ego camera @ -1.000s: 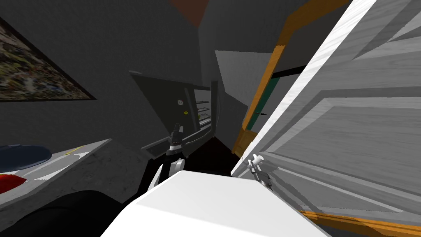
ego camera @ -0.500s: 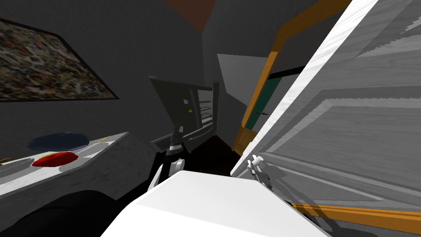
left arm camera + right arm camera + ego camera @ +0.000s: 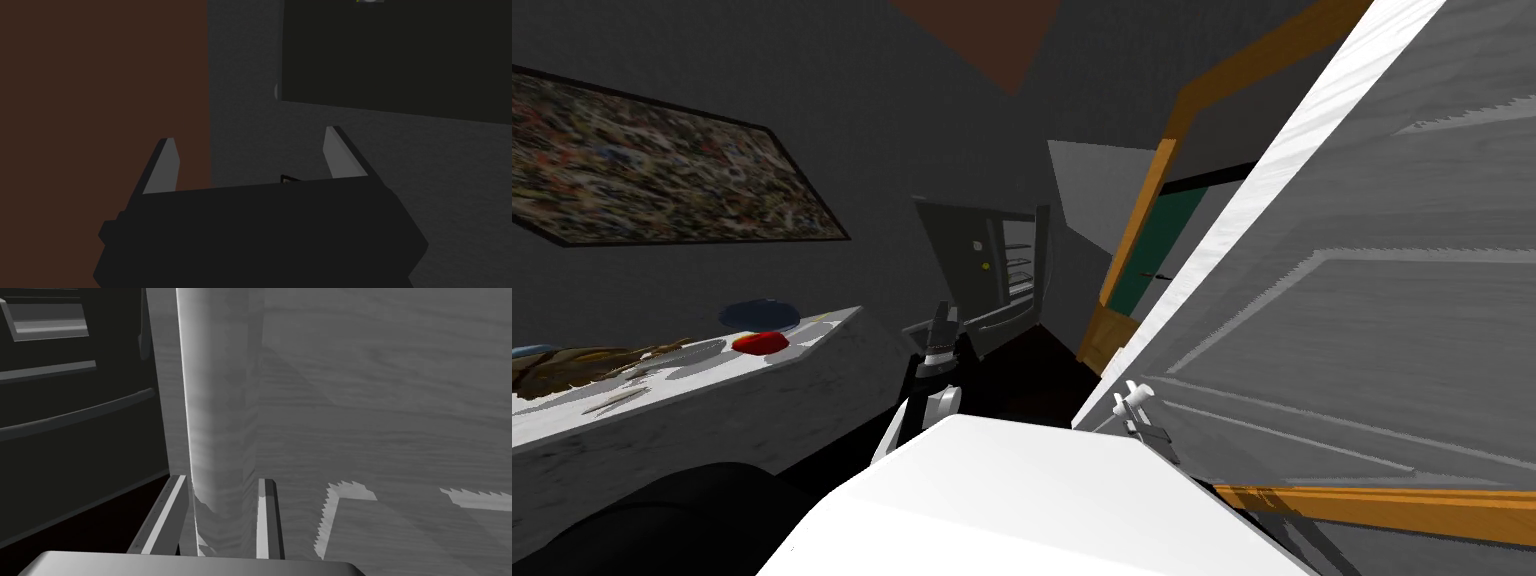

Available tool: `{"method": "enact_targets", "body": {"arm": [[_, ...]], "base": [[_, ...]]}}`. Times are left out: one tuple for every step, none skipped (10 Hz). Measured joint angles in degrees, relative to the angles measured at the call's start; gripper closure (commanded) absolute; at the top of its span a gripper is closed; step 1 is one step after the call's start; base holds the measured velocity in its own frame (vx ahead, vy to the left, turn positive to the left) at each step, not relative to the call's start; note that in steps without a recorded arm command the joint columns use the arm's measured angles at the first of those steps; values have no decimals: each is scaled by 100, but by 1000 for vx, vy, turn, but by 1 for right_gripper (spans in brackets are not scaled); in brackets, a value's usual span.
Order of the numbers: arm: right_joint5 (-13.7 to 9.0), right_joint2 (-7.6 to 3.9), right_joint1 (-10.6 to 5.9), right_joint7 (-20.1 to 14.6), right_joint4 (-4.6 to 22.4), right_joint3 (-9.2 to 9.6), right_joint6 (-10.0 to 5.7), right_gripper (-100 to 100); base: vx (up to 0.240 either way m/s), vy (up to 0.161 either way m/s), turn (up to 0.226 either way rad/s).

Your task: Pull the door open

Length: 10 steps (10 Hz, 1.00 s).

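The grey wood-grain door (image 3: 1362, 300) stands swung inward on my right, its pale edge slanting up across the head view. Behind it is its orange frame (image 3: 1137, 230). My right gripper (image 3: 1137, 405) sits at the door's near edge, low down. In the right wrist view the right gripper (image 3: 222, 480) is shut on a rounded grey handle bar (image 3: 220, 413), with a finger pressing each side and the door panel (image 3: 390, 413) just beyond. My left gripper (image 3: 942, 325) is held out ahead of my chest. In the left wrist view the left gripper (image 3: 252, 160) is open and holds nothing.
A pale counter (image 3: 712, 390) runs along my left, carrying a red object (image 3: 760, 342), a blue plate (image 3: 757, 314) and other items. Ahead stands a dark appliance (image 3: 982, 265) with its door open and shelves showing. A framed picture (image 3: 662, 165) hangs on the left wall.
My view has moved back: the counter and the picture have slid to the right in the head view. The door still fills much of the right side. The right gripper stays on the handle.
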Motion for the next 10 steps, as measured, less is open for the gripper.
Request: {"method": "enact_targets", "body": {"arm": [[8, 1, 10, -12, 5, 19, -4, 100], [19, -16, -4, -39, 40, 42, -26, 100], [31, -42, -25, -76, 62, 66, -64, 100], [49, -64, -39, -115, 80, 104, -92, 100], [73, -89, -64, -178, 153, 150, -144, 100], [94, -109, -76, -235, 223, 194, -199, 100], [112, -132, -74, -274, 251, 237, -227, 100], [124, -159, -86, -313, 288, 266, -261, 100], [140, -170, -109, -357, 341, 297, -300, 100], [153, -189, -117, -391, 369, 325, -332, 100]], "base": [[-151, -22, 125], [-240, -43, 165], [-230, -52, 121], [-232, -25, 158], [-216, -12, 123], [-195, -35, 108], [-205, -7, 120], [-209, -25, 90], [-205, -23, 98], [-89, -6, 20]]}}
